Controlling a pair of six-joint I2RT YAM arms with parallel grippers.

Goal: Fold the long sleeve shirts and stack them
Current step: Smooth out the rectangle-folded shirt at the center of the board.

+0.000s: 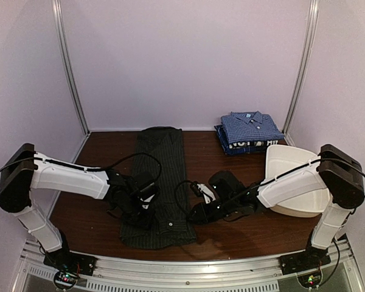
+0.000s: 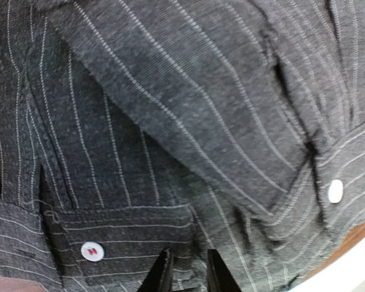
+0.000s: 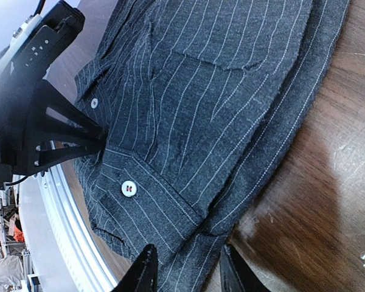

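The dark charcoal pinstriped cloth shirt (image 1: 160, 182) lies on the brown wooden tabletop (image 1: 201, 152); we risk a lopsided fold, our right fingers (image 3: 143, 274) apart over its hem, and cannot tell whether our left fingers (image 2: 161, 277) pinch cloth.

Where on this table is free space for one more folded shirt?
Bare table at the back left, beside the pinstriped shirt, and between it and the folded stack. Crowded at right: the white tub and right arm.
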